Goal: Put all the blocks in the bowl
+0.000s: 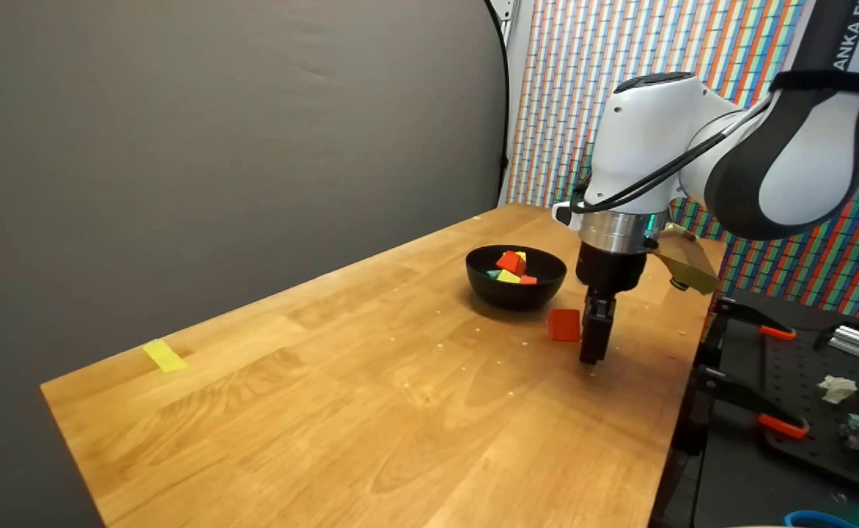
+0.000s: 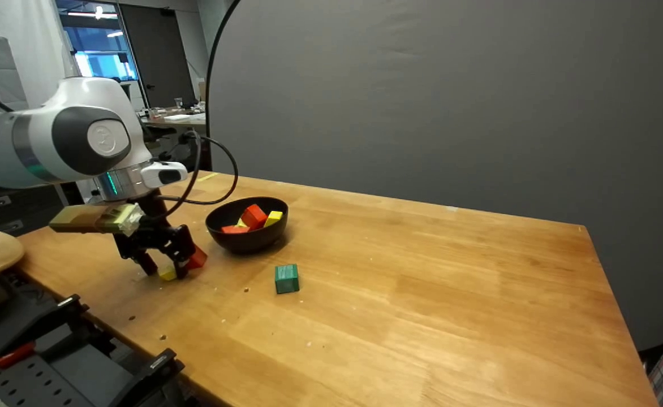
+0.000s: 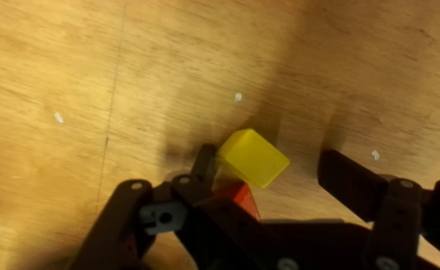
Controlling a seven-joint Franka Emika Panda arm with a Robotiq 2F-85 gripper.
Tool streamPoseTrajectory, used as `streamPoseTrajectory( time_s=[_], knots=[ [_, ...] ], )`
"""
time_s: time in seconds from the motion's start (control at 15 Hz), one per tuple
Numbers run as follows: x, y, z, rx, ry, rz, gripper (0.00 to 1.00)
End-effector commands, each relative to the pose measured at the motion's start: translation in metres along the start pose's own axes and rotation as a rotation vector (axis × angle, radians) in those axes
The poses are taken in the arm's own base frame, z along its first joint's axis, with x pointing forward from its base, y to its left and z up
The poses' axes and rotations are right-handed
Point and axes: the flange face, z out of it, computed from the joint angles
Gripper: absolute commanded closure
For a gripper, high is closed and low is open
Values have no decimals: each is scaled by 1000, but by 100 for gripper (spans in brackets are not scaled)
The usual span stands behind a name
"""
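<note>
The pincer (image 3: 268, 162) is low over the bench (image 1: 400, 411), jaws apart, with a yellow block (image 3: 255, 159) sitting in the gap, bare wood showing on one side. A red block (image 1: 564, 325) is right beside it, can't tell if they touch. A green block (image 2: 287, 278) sits off alone, and the black bowl (image 1: 515, 295) holds several red, yellow and green blocks (image 1: 510, 262).
</note>
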Motion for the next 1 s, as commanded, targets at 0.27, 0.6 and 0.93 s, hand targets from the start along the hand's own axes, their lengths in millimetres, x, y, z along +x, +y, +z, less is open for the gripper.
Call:
streamPoseTrajectory(
  time_s=[0.27, 0.6, 0.93],
  knots=[
    [-2, 9, 5, -48, 16, 44, 87],
    [19, 8, -41, -43, 115, -32, 89],
    [23, 43, -104, -148, 123, -144, 62]
  ],
)
